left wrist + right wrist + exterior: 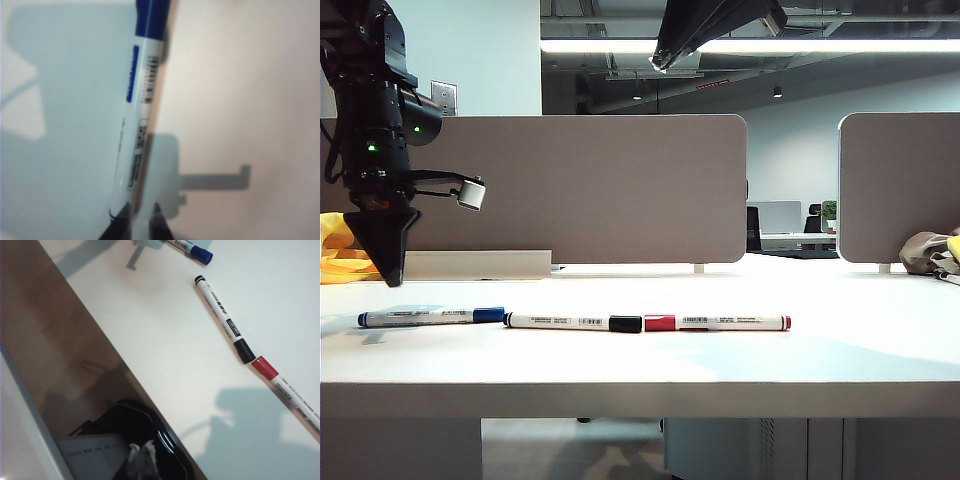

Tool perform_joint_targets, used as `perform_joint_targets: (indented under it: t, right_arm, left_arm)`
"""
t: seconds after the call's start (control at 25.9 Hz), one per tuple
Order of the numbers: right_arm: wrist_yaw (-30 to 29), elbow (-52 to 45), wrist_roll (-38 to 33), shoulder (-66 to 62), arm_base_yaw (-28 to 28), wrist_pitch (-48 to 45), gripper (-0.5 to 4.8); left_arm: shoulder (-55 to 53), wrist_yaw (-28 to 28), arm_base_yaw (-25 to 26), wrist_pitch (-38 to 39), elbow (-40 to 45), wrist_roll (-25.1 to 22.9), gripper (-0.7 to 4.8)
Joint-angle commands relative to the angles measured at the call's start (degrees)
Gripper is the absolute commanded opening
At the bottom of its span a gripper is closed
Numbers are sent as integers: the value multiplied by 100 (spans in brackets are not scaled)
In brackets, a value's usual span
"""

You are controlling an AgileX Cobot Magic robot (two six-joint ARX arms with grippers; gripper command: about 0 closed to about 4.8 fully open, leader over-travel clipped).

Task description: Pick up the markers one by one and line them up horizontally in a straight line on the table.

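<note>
Three markers lie end to end in one row on the white table (720, 370): the blue-capped marker (432, 317) on the left, the black-capped marker (575, 322) in the middle, the red-capped marker (717, 322) on the right. My left gripper (391, 278) hangs point-down just above the blue marker's left end, clear of it. In the left wrist view the blue marker (140, 105) rests on the table beyond my left gripper (141, 220), whose tips stand a narrow gap apart and empty. My right gripper (663, 62) is raised high and shut. The right wrist view shows the black-capped marker (223, 318) and red-capped marker (287, 392).
Grey divider panels (580, 185) (900, 185) stand along the table's back edge. A yellow cloth (340, 250) lies at the far left, a grey-and-yellow bundle (935, 250) at the far right. A pale strip (475, 264) sits at the left panel's foot.
</note>
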State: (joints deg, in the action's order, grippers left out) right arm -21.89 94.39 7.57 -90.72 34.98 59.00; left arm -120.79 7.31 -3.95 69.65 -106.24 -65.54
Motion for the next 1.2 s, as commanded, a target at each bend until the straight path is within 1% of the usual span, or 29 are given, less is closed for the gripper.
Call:
perform_joint_targets:
  t: [0.04,0.08,0.23,0.31,0.42,0.66,0.7,0.77,0.81,0.89,1.2]
  right_arm:
    - [-33,4,17,26,13,-26,0]
    - [-35,4,17,26,13,-26,0]
    - [-42,4,15,26,13,-26,0]
    - [-120,4,15,26,13,-26,0]
    - [-232,4,15,26,13,-26,0]
    - [-229,4,15,26,20,4,0]
    - [-229,4,15,26,20,28,0]
    - [-229,4,13,26,20,90,0]
    - [-229,4,13,26,20,136,0]
    - [-229,4,13,26,28,221,0]
    - [-229,4,11,26,46,291,0]
  left_arm:
    - [31,-37,-7,79,-11,55,52]
    - [31,-114,-4,63,-11,111,52]
    - [31,-85,26,-35,-11,107,52]
    - [31,-85,24,-39,-11,103,52]
    - [31,-63,24,-243,-11,103,52]
    - [-2,-48,13,-1515,4,96,52]
    - [-35,-42,4,-1569,4,87,52]
    - [-122,83,-2,-1386,4,87,52]
    - [-168,315,-4,-1176,4,90,52]
    - [-254,553,-17,-859,4,90,52]
    - [-337,557,-48,-804,2,107,52]
